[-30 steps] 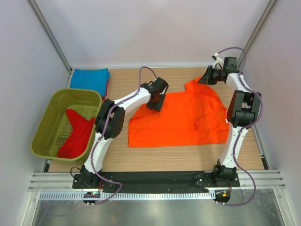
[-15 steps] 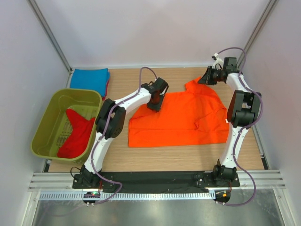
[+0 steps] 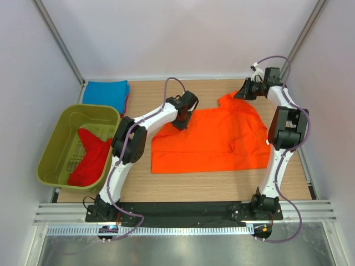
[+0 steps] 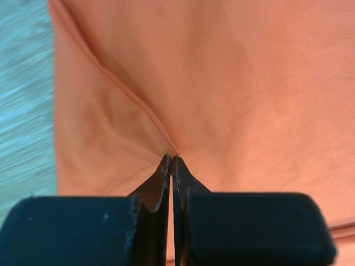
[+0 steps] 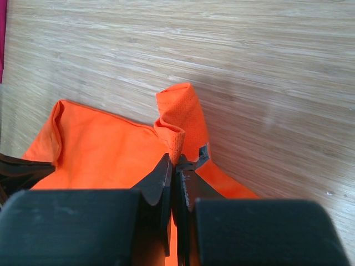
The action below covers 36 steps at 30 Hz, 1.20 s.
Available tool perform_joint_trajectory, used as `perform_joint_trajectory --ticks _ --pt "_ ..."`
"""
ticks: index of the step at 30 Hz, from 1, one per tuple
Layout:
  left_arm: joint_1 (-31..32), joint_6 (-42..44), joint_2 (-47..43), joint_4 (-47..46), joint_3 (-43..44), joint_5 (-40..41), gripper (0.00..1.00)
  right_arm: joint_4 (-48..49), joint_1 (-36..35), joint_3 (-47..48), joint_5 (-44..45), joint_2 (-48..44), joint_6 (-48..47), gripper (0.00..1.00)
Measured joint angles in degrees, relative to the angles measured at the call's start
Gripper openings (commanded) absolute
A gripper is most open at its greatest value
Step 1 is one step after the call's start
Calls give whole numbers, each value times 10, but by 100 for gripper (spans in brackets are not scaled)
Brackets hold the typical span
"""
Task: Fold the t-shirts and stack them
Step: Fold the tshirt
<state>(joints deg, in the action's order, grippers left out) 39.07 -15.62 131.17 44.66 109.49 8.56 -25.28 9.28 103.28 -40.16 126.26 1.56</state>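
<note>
The left gripper (image 4: 172, 159) and right gripper (image 5: 175, 160) were each clamped on only a thin tuck of the orange t-shirt (image 3: 222, 138) at their tips, which could slip free on lifting.

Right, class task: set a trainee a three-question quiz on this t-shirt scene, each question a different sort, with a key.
1. True or false: the left tool is shut on a pinch of the orange t-shirt.
2. Fill in: the right tool grips the orange t-shirt at its ___ edge (near or far from the arm bases).
3. Where does the red t-shirt lie? A on the orange t-shirt; B in the green tub; C hanging from the right tool.
Key: 1 true; 2 far; 3 B.
</note>
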Motion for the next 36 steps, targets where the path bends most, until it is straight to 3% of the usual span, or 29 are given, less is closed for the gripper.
perform_joint_trajectory --ticks 11,17,22,36 --pt "-25 16 -89 26 -22 41 0 79 21 -92 2 -48 -2 1" --pt "-43 23 -133 33 -60 58 0 169 28 -189 6 -115 -4 1" --pt "-56 31 -165 42 -101 66 0 184 30 -212 22 -153 -33 1" --pt "-67 41 -257 42 -223 97 0 241 81 -410 165 -320 1 1"
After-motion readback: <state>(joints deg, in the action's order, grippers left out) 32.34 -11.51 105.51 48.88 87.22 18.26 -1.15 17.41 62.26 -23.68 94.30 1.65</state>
